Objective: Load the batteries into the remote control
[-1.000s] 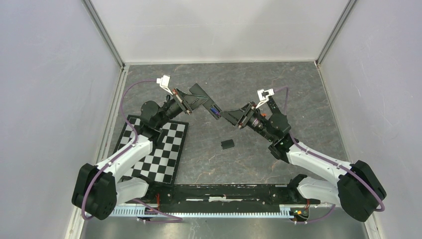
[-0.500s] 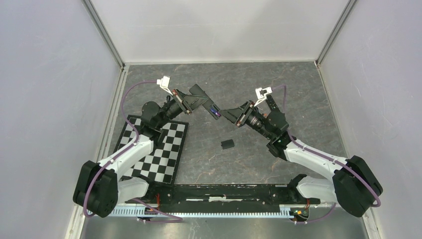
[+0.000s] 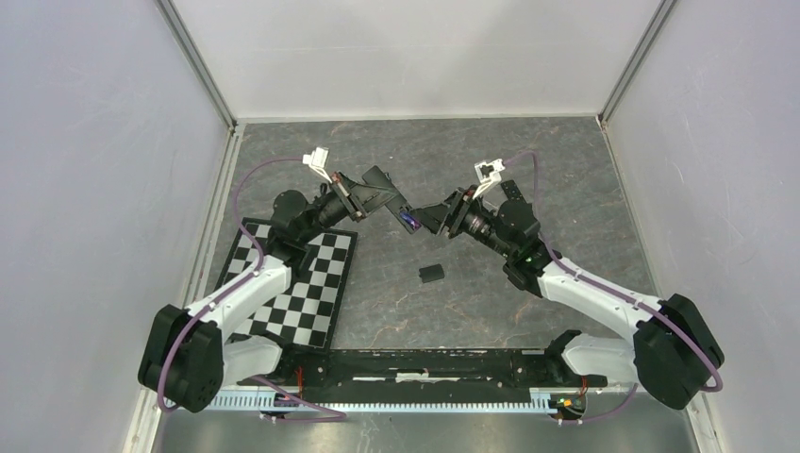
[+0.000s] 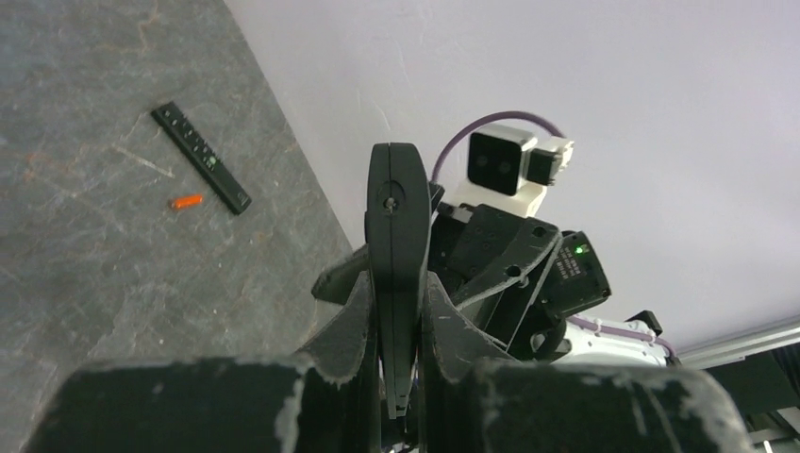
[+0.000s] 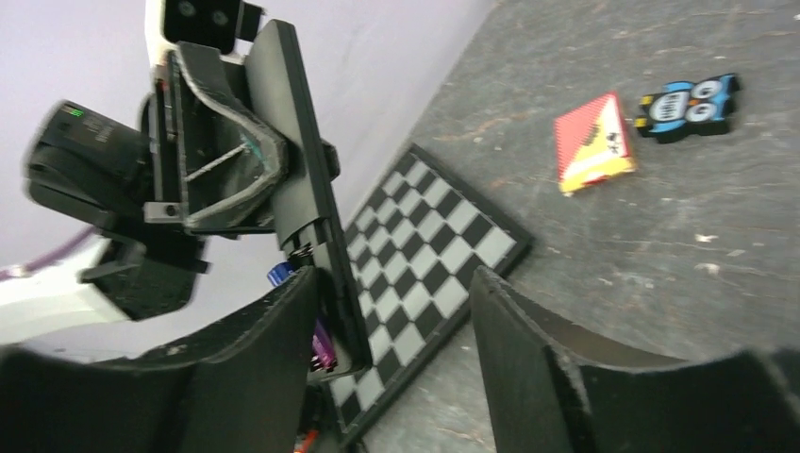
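1. One slim black plastic remote control [image 3: 382,193] is hanging above the grey table [image 3: 566,170].
2. Left jaws are clamping it edge-on; pushing may be twisting it.
3. Right jaws are gaping; the purple cylindrical battery [image 5: 324,344] at its end may be dropping.

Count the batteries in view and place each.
3. A blue cell and a purple cell sit at the remote held by the left gripper; an orange cell lies on the table beside a second remote. More may be hidden.
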Motion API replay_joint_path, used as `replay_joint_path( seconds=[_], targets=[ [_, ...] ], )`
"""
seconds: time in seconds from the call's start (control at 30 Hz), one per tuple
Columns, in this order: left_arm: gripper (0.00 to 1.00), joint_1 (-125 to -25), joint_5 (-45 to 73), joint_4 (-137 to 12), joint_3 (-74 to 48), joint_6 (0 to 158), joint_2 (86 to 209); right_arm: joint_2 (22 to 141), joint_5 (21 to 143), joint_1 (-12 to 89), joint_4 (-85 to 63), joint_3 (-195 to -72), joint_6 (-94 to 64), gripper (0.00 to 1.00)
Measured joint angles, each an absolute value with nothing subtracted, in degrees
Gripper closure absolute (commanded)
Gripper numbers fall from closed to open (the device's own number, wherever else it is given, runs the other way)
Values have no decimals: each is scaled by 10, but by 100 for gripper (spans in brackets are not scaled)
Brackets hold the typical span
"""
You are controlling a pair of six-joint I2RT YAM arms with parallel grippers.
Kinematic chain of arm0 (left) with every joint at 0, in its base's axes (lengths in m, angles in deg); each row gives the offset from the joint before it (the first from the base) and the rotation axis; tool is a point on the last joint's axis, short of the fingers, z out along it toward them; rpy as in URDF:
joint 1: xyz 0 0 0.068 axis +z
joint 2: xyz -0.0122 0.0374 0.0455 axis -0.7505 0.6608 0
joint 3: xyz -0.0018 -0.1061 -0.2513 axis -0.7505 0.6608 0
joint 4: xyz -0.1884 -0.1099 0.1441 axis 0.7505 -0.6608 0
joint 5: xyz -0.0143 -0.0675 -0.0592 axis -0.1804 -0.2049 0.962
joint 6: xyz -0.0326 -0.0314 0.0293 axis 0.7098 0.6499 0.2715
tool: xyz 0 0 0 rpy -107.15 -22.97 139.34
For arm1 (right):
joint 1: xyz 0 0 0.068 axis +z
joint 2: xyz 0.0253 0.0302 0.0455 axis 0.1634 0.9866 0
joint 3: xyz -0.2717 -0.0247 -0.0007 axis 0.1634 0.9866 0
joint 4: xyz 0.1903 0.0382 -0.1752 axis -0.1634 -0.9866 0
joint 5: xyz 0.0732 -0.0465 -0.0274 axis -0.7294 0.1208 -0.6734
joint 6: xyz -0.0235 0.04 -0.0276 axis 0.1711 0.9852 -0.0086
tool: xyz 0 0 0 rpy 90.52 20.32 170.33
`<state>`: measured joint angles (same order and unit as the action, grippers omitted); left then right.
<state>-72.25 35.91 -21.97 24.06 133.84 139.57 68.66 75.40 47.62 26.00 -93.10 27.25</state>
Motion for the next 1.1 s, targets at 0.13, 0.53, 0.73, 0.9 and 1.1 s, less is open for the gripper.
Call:
replay_joint_path(
  seconds=[0.13,0.53,0.73,0.9,1.1],
  targets=[
    [98,-724,361,-272,239,1327,1392,677,779,475,188,-946,205,19],
    [98,-764,289,-646,79,1188,1522,682,794,472,124,-916,49,30],
    [98,-823,174,-828,-73,1123,1661,724,880,469,65,-888,54,35],
    [98,-869,74,-947,-188,1091,1766,753,914,463,56,-865,71,41],
    [98,-923,-51,-1066,-314,1068,1858,790,928,460,56,-862,85,42]
  ],
)
